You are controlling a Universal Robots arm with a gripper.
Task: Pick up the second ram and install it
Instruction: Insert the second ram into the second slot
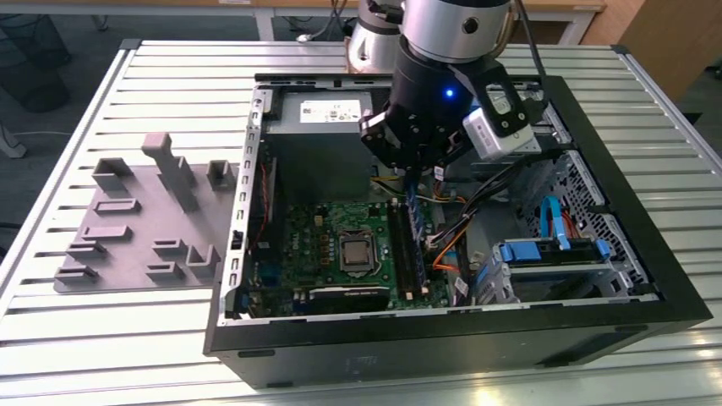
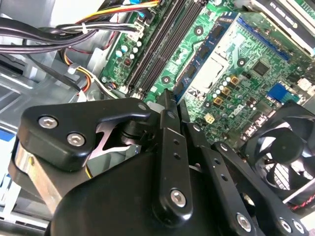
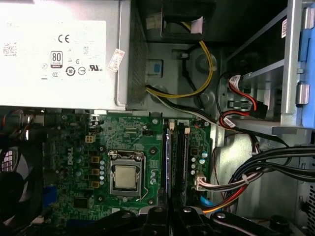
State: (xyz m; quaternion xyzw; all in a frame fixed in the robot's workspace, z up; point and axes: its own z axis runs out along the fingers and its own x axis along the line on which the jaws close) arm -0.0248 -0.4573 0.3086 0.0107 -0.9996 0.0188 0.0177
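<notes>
**A:** What did the exterior view show?

**B:** An open case (image 1: 451, 338) lay on a slatted tabletop (image 1: 147, 338), with a grey tray (image 1: 135, 228) beside it on the exterior view's left. The arm reached down into the case. The tool (image 1: 414, 175) was over the green board (image 1: 316, 237), and the ram (image 1: 415, 216), a thin blue stick, hung from its tip.

**A:** Where was the ram?

**B:** Nearly upright and just over the long black slots (image 1: 401, 249), on the exterior view's right of the CPU (image 1: 355, 251). I could not tell whether its lower edge touched a slot.

**A:** And the second wrist view?

**B:** The black fingers (image 2: 172, 147) were pressed close together, and the tool (image 2: 170, 101) pointed at the board (image 2: 246, 69). The slots (image 2: 162, 44) ran away beyond the tip, a fan (image 2: 290, 142) sat at one side, and a bundle of cables (image 2: 49, 34) at the other. I could not make out the ram there.

**A:** The first wrist view?

**B:** It looked straight down past the tool (image 3: 171, 212). The ram (image 3: 167, 162) showed edge-on as a narrow blue line, pinched between the fingers and lined up along the slots (image 3: 180, 162), just beside the CPU (image 3: 125, 177). The silver power supply (image 3: 59, 54) lay beyond the board, and cables (image 3: 256, 172) ran beside the slots.
</notes>
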